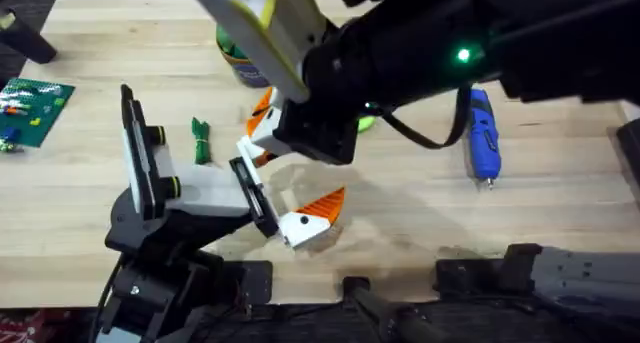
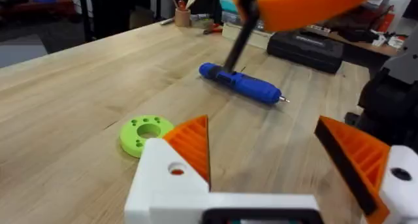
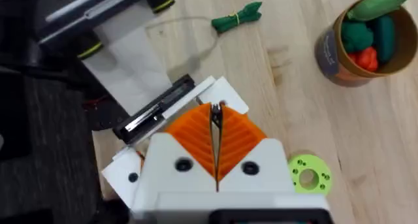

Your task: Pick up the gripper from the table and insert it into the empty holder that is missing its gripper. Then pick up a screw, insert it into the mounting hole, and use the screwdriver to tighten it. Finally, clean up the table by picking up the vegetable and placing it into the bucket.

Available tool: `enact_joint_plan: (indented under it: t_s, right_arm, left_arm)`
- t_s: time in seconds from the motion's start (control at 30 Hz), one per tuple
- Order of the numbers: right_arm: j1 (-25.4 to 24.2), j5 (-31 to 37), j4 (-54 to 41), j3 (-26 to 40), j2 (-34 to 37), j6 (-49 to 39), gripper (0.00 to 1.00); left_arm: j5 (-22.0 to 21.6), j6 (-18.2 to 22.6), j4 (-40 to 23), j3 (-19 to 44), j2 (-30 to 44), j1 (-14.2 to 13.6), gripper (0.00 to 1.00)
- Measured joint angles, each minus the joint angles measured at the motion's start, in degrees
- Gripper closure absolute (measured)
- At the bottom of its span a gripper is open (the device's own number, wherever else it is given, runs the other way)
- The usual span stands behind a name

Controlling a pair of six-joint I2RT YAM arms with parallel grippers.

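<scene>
Two orange fingers of the right hand are closed on a small dark screw just beside the holder. The left hand is released, apart. The vegetable lies far left on the tabletop; the screwdriver far right

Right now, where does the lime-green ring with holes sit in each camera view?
Overhead: the lime-green ring is a sliver just above centre, peeking from under the dark right arm.
Left wrist: left of centre on the bare wood.
Right wrist: lower right, beside the white finger base.
Shared landmark: the blue screwdriver links overhead and left wrist.
</scene>
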Motion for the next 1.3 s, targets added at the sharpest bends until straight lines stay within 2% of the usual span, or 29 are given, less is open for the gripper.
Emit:
enact_joint_plan:
  t_s: [0.5,1.3]
  right_arm:
    - [-0.44,0.00,-3.12,0.06,0.33,1.85,0.995]
    - [-0.44,0.31,-0.65,0.07,7.64,2.45,0.995]
  left_arm:
    - [-0.01,0.00,0.01,0.00,-0.02,0.00,0.018]
    - [0.00,-0.01,0.01,0.00,0.00,0.00,0.018]
